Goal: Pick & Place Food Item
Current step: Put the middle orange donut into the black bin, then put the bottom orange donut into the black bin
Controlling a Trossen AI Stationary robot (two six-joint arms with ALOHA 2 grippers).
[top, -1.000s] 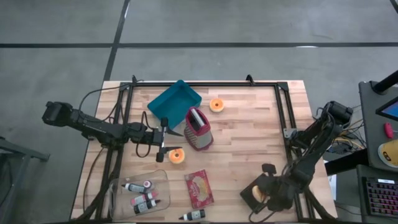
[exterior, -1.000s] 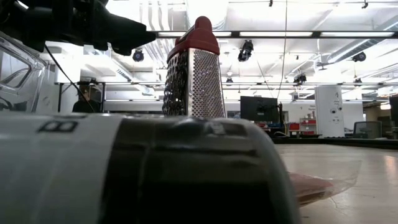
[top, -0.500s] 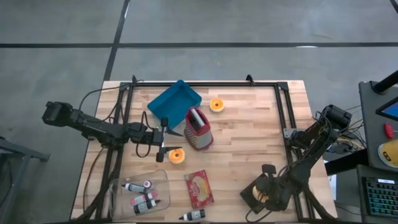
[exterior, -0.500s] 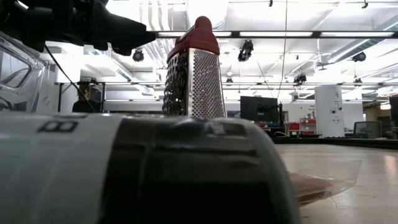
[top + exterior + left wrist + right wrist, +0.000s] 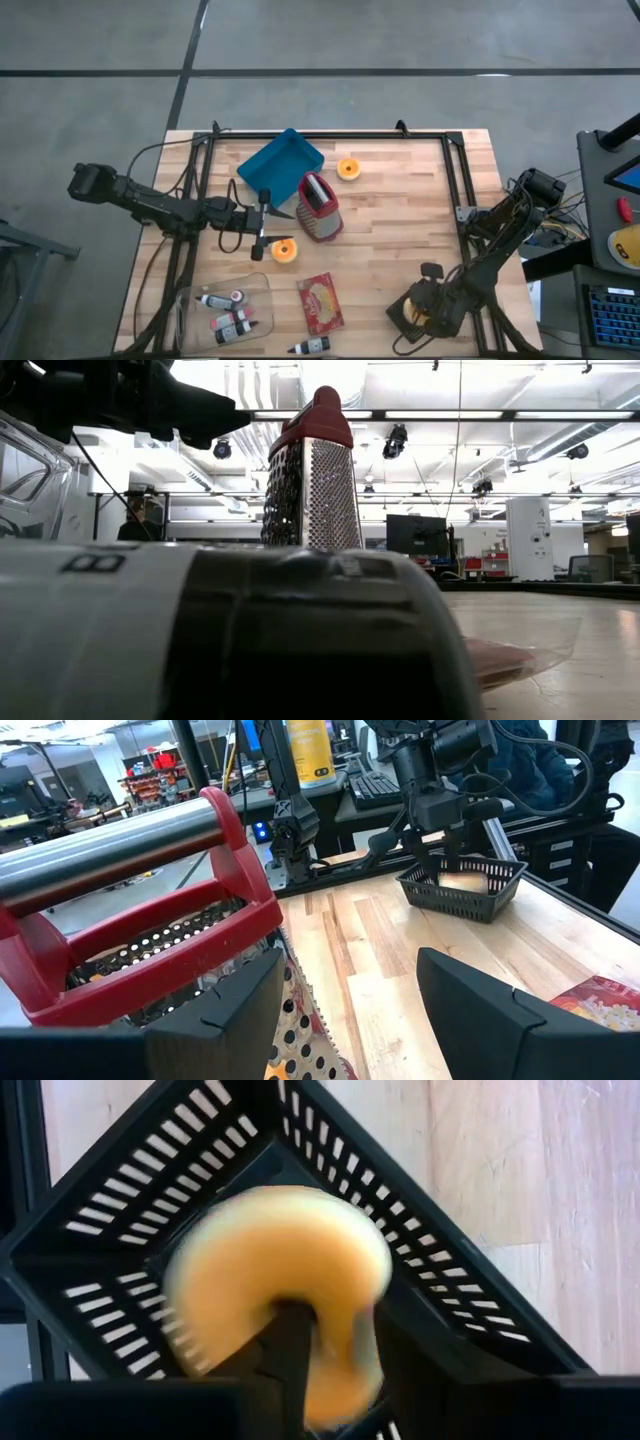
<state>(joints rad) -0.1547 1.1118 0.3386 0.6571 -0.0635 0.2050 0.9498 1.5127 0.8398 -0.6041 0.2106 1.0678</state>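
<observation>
The box grater (image 5: 320, 207), steel with a red handle, stands upright near the middle of the wooden table (image 5: 400, 220) and serves as the landmark here.

Left of the grater, the left arm stretches nearly flat across the table edge, its wrist pointing toward the grater. The left gripper (image 5: 262, 222) hangs just beside the grater's left face with its fingers (image 5: 470, 1010) spread apart and nothing between them; the left wrist view looks past them onto the grater's red handle.

Just below-left of the grater in the high view lies an orange ring-shaped food piece (image 5: 284, 250), near the left gripper's tips. A blue tray (image 5: 281, 160) sits just up-left of the grater, and a second orange ring (image 5: 348, 168) lies just up-right of it. Below the grater lies a red snack packet (image 5: 321, 303); its print is too small to read. Lower left of the grater, a clear container (image 5: 226, 306) holds small bottles whose labels are unreadable.

Far to the lower right of the grater, the right arm folds down steeply from its base at the table's right edge. The right gripper (image 5: 418, 313) points down into a black mesh basket (image 5: 400, 310). A pale yellow donut (image 5: 285, 1295) sits inside that basket, blurred, with the gripper's fingers (image 5: 290, 1345) partly parted, one through the donut's hole.
</observation>
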